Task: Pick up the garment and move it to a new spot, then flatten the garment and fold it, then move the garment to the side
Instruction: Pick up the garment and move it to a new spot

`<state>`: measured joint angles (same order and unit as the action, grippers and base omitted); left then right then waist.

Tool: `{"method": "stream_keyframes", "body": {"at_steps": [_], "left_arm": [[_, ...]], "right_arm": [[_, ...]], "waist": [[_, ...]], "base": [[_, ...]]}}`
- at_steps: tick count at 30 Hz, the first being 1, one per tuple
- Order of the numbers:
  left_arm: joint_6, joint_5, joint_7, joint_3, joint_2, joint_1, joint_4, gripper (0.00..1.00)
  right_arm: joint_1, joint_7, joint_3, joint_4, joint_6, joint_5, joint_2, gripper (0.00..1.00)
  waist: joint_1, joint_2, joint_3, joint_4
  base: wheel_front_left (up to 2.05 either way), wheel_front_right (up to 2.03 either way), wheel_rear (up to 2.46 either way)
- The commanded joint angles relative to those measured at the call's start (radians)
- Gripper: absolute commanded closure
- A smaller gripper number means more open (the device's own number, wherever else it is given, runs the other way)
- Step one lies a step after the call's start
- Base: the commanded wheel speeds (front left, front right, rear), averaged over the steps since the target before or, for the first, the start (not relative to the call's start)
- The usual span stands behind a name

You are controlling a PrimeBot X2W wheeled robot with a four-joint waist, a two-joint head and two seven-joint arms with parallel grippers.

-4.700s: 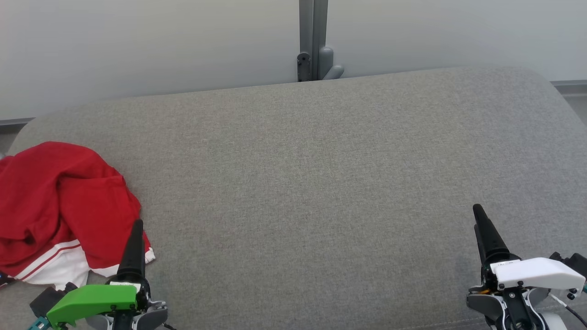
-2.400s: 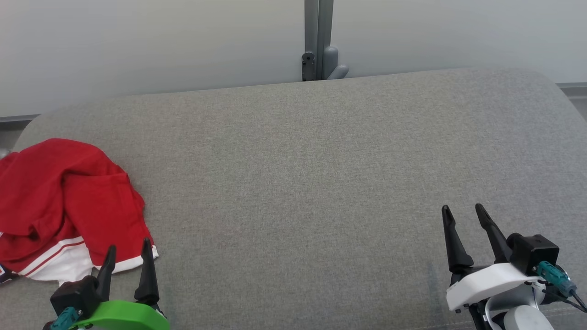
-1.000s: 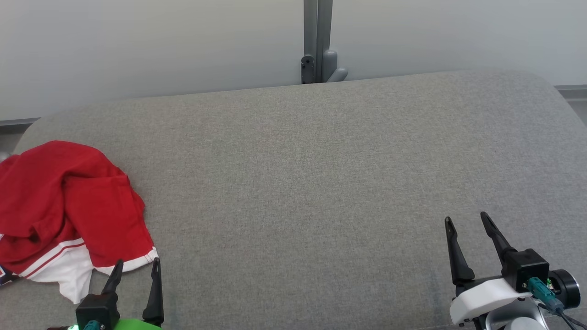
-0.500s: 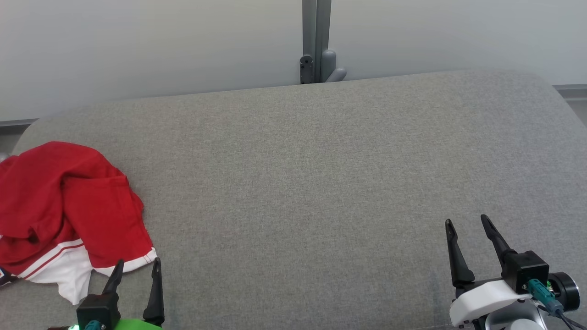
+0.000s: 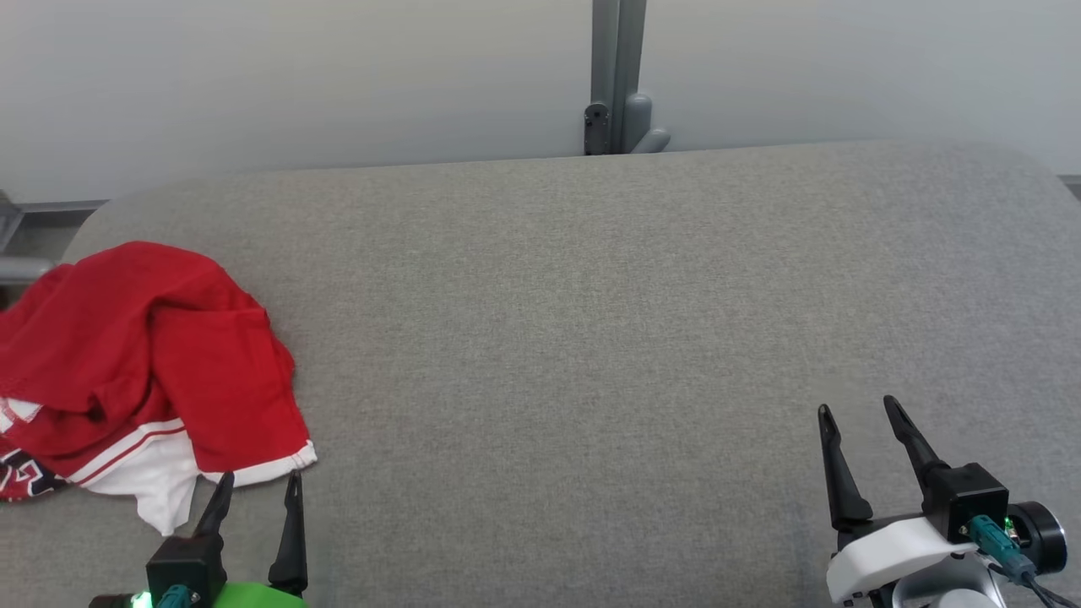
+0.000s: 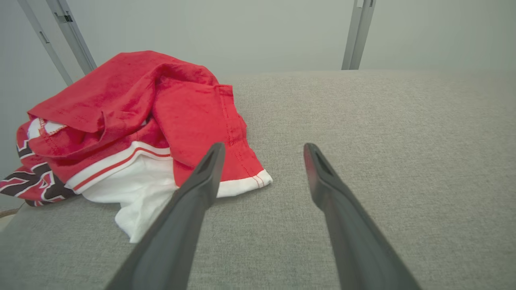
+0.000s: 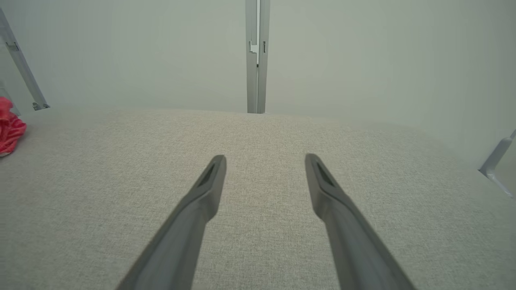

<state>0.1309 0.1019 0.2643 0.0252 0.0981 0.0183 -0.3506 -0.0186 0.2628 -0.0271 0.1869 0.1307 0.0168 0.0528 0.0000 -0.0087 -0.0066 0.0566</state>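
A crumpled red garment (image 5: 143, 363) with white trim lies heaped at the left end of the grey cushion (image 5: 591, 338). In the left wrist view the garment (image 6: 133, 121) lies ahead and to the left, its white hem just beyond the left fingertip. My left gripper (image 5: 260, 481) (image 6: 262, 147) is open, a little nearer than the garment's hem, holding nothing. My right gripper (image 5: 855, 407) (image 7: 264, 157) is open over bare cushion at the lower right, far from the garment. A bit of the red garment (image 7: 10, 127) shows at the right wrist view's left edge.
A pale wall runs behind the cushion, with a grey upright post (image 5: 616, 76) and bracket at its middle. A metal frame piece (image 5: 13, 245) sits past the cushion's left end. Bare grey cushion stretches between garment and right gripper.
The head camera has shifted, so the whole scene sits further right in view. Both grippers turned early on and stayed open. The garment lies as before.
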Motion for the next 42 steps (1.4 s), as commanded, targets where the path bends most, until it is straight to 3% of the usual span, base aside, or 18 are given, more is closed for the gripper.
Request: {"method": "stream_keyframes", "body": {"at_steps": [1, 12, 20, 32, 42], "left_arm": [[-0.001, -0.007, 0.0, 0.001, -0.001, -0.011, -0.001, 0.0], [-0.004, -0.008, 0.0, 0.014, 0.003, 0.017, -0.009, 0.0], [-0.003, -0.001, 0.0, 0.029, 0.009, 0.027, -0.005, 0.0], [-0.002, 0.02, 0.0, 0.045, -0.001, -0.016, 0.012, 0.0], [-0.001, 0.117, -0.002, 0.018, 0.016, -0.283, -0.077, 0.0]], "right_arm": [[-0.012, 0.003, 0.0, -0.003, 0.0, -0.001, 0.002, 0.0], [-0.012, 0.003, 0.033, 0.012, 0.0, 0.009, 0.0, 0.0], [0.011, 0.003, 0.067, 0.016, 0.0, 0.02, 0.0, 0.0], [0.027, 0.003, 0.08, 0.0, 0.0, 0.009, 0.007, 0.0], [0.121, 0.003, 0.086, -0.025, 0.0, -0.01, 0.065, 0.0]], "waist": [[0.0, 0.0087, -0.004, 0.041], [0.0, 0.0087, -0.026, 0.284], [0.0, 0.0087, -0.023, 0.379], [0.0, 0.0087, 0.05, 0.342], [0.0, 0.0087, 0.283, 0.262]], "base": [[0.0, 0.0, 0.0], [0.0, 0.0, 0.0], [0.0, 0.0, 0.0], [0.0, 0.0, 0.0], [0.0, 0.0, 0.0]]}}
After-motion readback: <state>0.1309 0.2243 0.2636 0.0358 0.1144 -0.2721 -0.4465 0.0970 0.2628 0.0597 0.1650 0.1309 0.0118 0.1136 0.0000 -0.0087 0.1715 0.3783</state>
